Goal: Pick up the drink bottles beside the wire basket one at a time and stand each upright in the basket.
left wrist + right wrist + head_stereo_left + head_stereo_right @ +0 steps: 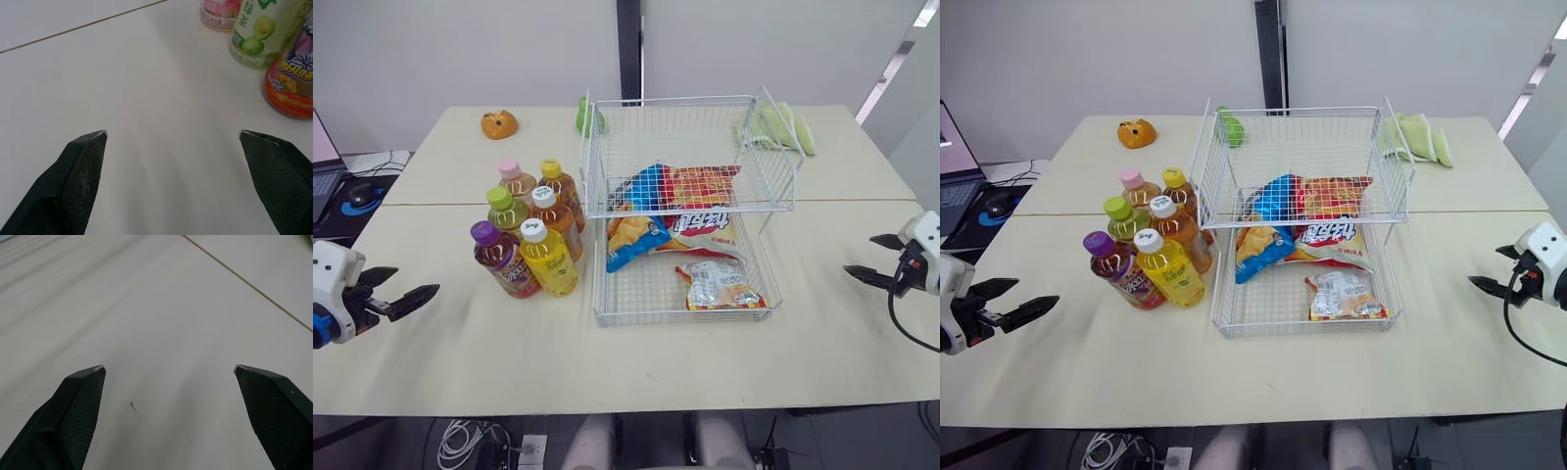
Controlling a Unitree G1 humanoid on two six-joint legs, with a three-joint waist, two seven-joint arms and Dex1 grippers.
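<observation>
We are starting: no bottles [556, 223] in the basket [599, 284] yet.
We are holding left gripper [416, 282] and right gripper [859, 254] fingers apart; left probably takes the purple-cap bottle [501, 259].

I see laptop [321, 147] cut by frame edge; pink-cap btl [516, 179] partly hidden behind green-cap btl [506, 211]; labels too small to read.

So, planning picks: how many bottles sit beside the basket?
6, standing left of the basket: pink cap, yellow cap behind; green cap, amber bottle middle; purple cap, yellow bottle front.
</observation>
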